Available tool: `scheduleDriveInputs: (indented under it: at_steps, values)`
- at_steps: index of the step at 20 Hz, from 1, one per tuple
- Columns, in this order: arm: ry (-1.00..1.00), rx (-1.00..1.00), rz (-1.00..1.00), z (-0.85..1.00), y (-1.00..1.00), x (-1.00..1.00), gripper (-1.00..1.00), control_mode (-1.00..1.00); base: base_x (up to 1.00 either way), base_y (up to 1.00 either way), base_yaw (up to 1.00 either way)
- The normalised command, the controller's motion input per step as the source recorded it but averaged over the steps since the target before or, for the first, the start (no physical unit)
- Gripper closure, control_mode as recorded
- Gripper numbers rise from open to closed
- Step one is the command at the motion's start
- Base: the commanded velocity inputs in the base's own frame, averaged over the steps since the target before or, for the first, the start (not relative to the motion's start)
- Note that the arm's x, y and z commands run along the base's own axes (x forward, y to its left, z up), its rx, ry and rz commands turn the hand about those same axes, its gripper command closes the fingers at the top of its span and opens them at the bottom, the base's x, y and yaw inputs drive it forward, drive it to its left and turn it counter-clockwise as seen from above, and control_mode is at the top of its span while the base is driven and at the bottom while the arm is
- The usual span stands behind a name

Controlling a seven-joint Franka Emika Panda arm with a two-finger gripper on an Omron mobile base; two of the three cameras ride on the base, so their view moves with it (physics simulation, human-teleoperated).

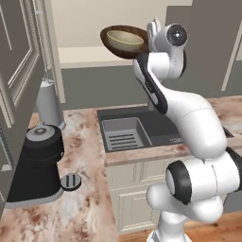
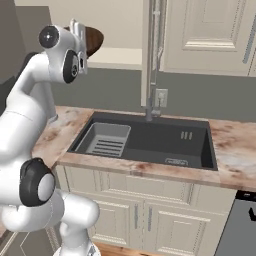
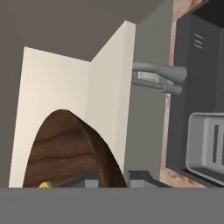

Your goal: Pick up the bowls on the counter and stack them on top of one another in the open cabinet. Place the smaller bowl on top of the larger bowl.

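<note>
Brown and shallow, the larger bowl [image 1: 124,46] hangs high in the air in front of the open cabinet [image 1: 90,52], level with its bare cream shelf and tipped a little toward the arm. Inside it sits the smaller bowl [image 1: 125,39], pale olive-tan, its rim showing within the brown one in the left base view. From the right base view, part of the brown bowl [image 2: 93,40] peeks out behind the white hand, again at shelf height.

At the brown bowl's right edge is the gripper [image 1: 152,34], raised to the top of the arm's reach. In the hand view the fingers [image 3: 91,180] straddle the bowl's rim [image 3: 87,148], one dark tip on each side of the wooden wall, pinching it; the cream cabinet interior [image 3: 57,87] lies just beyond.

Below, the marbled table [image 1: 85,137] carries a dark sink [image 2: 150,140] with a grey drain rack [image 1: 122,134] in its left basin and a tall faucet [image 2: 152,60] behind. On the table's left stand a black coffee grinder [image 1: 40,160] and a grey canister [image 1: 48,104].
</note>
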Motion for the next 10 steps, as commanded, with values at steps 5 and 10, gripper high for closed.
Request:
scheduleDriveInputs:
  at_steps: [5, 10]
  values:
    - [0.00, 0.00, 0.00, 0.00, 0.00, 0.09, 1.00, -1.00, 0.00, 0.00, 0.00]
    - [0.00, 0.00, 0.00, -0.03, 0.00, 0.00, 1.00, -1.00, 0.00, 0.00, 0.00]
